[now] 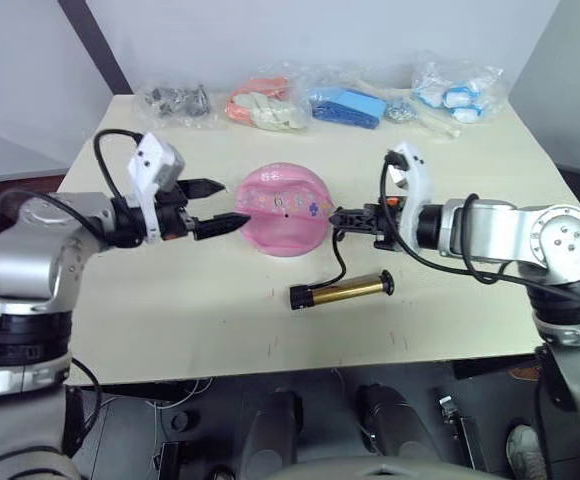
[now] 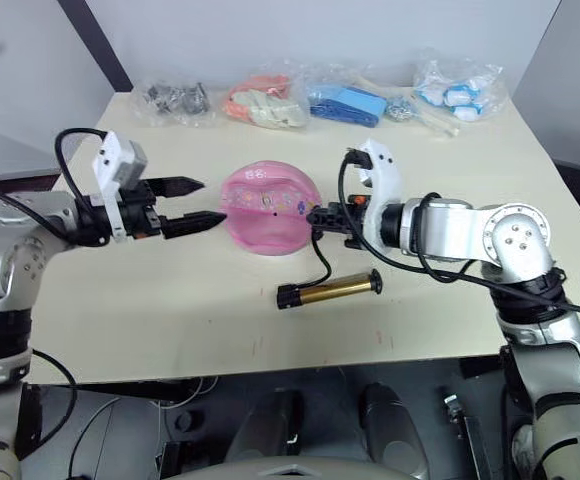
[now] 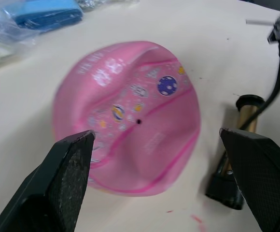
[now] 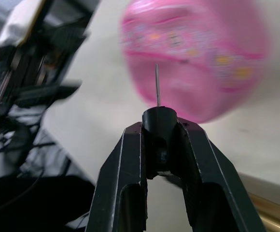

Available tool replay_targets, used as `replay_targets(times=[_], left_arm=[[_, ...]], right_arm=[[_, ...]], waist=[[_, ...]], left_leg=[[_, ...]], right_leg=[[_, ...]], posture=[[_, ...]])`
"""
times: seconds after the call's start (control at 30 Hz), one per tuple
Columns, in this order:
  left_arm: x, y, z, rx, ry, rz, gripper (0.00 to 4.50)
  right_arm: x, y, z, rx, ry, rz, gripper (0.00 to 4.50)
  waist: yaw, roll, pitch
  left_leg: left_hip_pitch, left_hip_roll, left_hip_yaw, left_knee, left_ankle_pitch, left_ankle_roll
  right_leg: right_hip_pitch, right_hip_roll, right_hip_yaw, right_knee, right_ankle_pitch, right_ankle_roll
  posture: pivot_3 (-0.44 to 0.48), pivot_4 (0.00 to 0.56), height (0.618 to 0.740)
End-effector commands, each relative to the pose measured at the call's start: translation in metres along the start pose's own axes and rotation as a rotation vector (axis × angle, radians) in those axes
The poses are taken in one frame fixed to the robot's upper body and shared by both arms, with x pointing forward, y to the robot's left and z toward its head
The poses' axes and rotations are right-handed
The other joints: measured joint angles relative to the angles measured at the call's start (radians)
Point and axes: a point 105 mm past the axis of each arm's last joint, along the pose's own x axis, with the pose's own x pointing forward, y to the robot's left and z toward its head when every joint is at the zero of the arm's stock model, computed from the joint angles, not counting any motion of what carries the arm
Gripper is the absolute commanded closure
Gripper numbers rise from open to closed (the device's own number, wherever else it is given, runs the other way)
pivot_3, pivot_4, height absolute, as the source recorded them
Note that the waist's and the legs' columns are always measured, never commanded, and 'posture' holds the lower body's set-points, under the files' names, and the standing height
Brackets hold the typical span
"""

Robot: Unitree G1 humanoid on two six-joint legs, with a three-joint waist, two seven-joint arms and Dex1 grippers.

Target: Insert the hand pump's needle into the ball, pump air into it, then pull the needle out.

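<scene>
The desk (image 1: 170, 330) carries the dented pink ball (image 1: 282, 210) at its middle. The left tool (image 1: 218, 207), fingers apart, hovers just left of the ball. The pump (image 1: 342, 292) lies in front of the ball. The right tool (image 1: 338, 220) is clamped on the hose end, the needle (image 4: 157, 84) pointing at the ball.

Head stereo pair looks down; both wrist cams close on ball (image 3: 130, 121).
</scene>
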Motion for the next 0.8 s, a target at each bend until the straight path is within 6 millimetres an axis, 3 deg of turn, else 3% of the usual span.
replay_targets(times=[0.03, 0.2, 0.47, 0.57, 0.8], left_arm=[[-0.001, 0.027, -0.001, 0.010, 0.055, 0.071, 0.10], [0.016, 0.044, -0.002, 0.015, 0.108, 0.088, 0.10], [0.044, 0.047, -0.004, 0.004, 0.153, 0.037, 0.10], [0.052, 0.051, -0.007, -0.020, 0.169, 0.074, 0.83], [0.053, 0.042, -0.013, -0.064, 0.188, 0.123, 4.02]], right_arm=[[0.014, 0.013, 0.004, 0.033, 0.017, 0.033, 4.16], [0.029, 0.022, 0.006, 0.065, 0.038, 0.045, 4.16], [0.046, 0.027, 0.002, 0.099, 0.071, 0.035, 4.16], [0.055, 0.027, 0.000, 0.125, 0.081, 0.031, 4.16], [0.072, 0.020, -0.002, 0.230, 0.078, 0.000, 4.16]], waist=[[0.001, 0.000, 0.000], [0.000, 0.000, 0.000], [-0.004, -0.001, 0.000], [-0.004, -0.001, 0.000], [-0.011, -0.001, -0.001]], left_leg=[[0.000, 0.000, 0.000, 0.000, 0.000, 0.000], [-0.012, 0.000, -0.001, 0.001, 0.000, 0.000], [-0.016, -0.001, -0.001, 0.001, 0.000, 0.000], [-0.016, 0.000, -0.001, 0.001, 0.000, 0.000], [-0.015, -0.001, -0.001, 0.001, 0.000, 0.000]], right_leg=[[0.000, 0.000, 0.000, 0.000, 0.001, 0.001], [-0.011, 0.000, -0.001, 0.001, 0.003, -0.001], [-0.015, -0.001, -0.001, 0.004, 0.004, -0.002], [-0.016, 0.000, -0.001, 0.005, 0.004, -0.002], [-0.016, 0.000, -0.001, 0.006, 0.004, -0.002]], posture=[[0.000, 0.150, 0.740], [0.000, 0.150, 0.740], [0.000, 0.150, 0.740], [0.000, 0.150, 0.740], [0.000, 0.150, 0.740]])
